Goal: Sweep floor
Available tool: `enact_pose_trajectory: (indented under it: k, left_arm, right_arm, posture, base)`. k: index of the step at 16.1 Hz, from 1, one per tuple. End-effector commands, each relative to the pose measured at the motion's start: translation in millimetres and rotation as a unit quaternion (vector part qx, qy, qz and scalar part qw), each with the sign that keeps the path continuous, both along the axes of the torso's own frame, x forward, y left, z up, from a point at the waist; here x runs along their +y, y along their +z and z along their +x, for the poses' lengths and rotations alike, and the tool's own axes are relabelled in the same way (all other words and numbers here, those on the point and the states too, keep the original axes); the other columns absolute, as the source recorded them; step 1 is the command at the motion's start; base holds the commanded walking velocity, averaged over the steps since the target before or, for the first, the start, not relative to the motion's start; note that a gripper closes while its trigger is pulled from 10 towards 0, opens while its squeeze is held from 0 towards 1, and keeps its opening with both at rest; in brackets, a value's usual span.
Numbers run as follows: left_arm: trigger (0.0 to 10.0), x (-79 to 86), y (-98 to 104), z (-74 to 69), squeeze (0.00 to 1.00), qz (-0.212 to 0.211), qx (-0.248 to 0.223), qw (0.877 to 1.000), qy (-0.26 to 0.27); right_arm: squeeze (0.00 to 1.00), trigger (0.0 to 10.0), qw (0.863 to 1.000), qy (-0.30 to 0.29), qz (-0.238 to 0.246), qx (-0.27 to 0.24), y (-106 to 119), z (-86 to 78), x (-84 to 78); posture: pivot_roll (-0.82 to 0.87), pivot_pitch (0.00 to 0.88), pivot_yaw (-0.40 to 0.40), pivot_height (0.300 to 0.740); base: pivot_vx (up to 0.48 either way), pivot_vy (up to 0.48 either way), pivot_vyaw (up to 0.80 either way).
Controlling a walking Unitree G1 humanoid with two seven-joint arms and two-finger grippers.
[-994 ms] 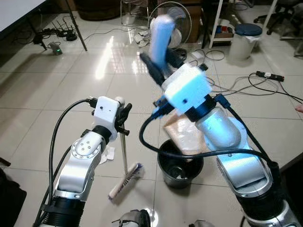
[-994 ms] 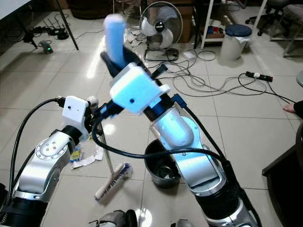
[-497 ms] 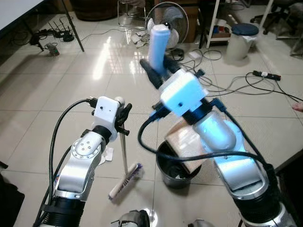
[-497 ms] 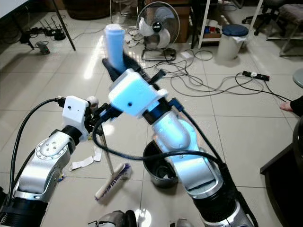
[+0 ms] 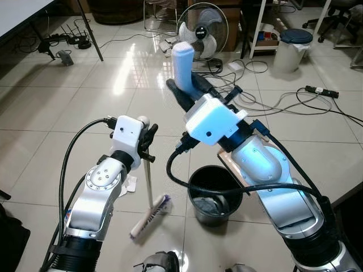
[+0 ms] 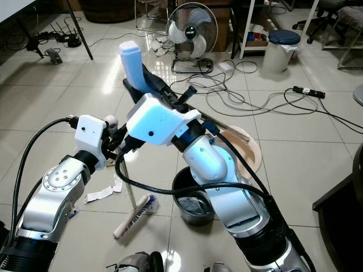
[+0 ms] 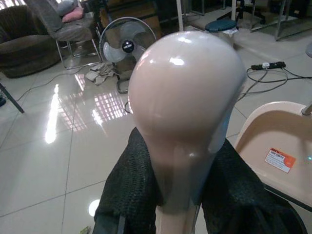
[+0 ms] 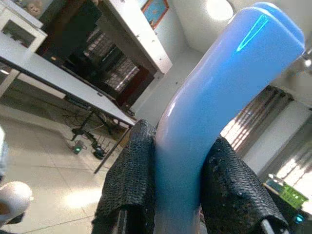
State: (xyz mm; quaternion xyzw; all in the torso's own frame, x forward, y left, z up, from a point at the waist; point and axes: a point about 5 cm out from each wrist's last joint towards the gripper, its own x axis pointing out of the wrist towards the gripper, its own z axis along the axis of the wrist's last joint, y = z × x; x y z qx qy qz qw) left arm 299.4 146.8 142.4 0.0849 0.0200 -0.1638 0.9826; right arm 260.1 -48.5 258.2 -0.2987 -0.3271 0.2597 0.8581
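My left gripper is shut on the broom's thin stick, just under its pale round knob. The broom head rests on the tiles beside the black bin. My right gripper is raised in front of me and shut on the dustpan's light blue handle, its black fingers pressing on both sides. The beige dustpan hangs behind my right arm, at the far side of the bin. Grey rubbish lies inside the bin.
Paper scraps lie on the tiles left of the broom. A standing fan, loose cables, a power strip and a white bin with a blue lid stand further off. A table leg slants at far left.
My right arm has swung the blue handle down and to the left. The dustpan has come off the bin's mouth and now sits behind it. The left arm and broom have stayed put.
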Motion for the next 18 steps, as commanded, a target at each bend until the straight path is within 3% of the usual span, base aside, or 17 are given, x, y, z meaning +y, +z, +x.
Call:
enact_pose_trajectory:
  k: [1, 2, 5, 6, 9, 18]
  left_arm:
    - [10.0, 4.0, 10, 2.9, 0.0, 0.0, -0.021, 1.0, 0.009]
    - [10.0, 4.0, 10, 2.9, 0.0, 0.0, -0.021, 1.0, 0.009]
    - [10.0, 5.0, 17, 6.0, 0.0, 0.002, -0.034, 0.999, 0.008]
    - [10.0, 4.4, 30, 9.9, 0.0, 0.003, -0.057, 0.998, 0.003]
    - [10.0, 3.9, 44, 13.3, 0.0, 0.004, -0.077, 0.997, -0.001]
    - [10.0, 18.6, 48, 13.6, 0.0, 0.022, -0.083, 0.996, 0.015]
  right_arm:
    - [0.0, 10.0, 0.999, -0.01, 0.022, -0.046, 20, -1.8, -4.8]
    - [0.0, 10.0, 0.999, -0.01, 0.022, -0.046, 20, -1.8, -4.8]
    - [0.0, 10.0, 0.992, -0.053, 0.099, -0.06, 46, 1.4, -27.4]
    - [0.0, 10.0, 0.975, -0.081, 0.203, -0.042, 64, 3.2, -50.3]
    - [0.0, 10.0, 0.944, -0.095, 0.317, -0.004, 64, 5.2, -64.2]
    - [0.0, 10.0, 0.929, -0.089, 0.357, 0.037, 62, 11.0, -63.6]
  posture:
    - [-0.04, 0.07, 0.089, 0.74]
    - [-0.04, 0.07, 0.089, 0.74]
    - [-0.04, 0.061, 0.09, 0.74]
    - [-0.05, 0.05, 0.092, 0.74]
    - [-0.04, 0.046, 0.092, 0.74]
    - [-0.03, 0.053, 0.081, 0.74]
  base:
    - [0.0, 0.0, 0.0]
    - [0.0, 0.0, 0.0]
    - [0.0, 0.0, 0.0]
    - [0.0, 0.326, 0.0]
    - [0.0, 0.349, 0.0]
    - [0.0, 0.352, 0.0]
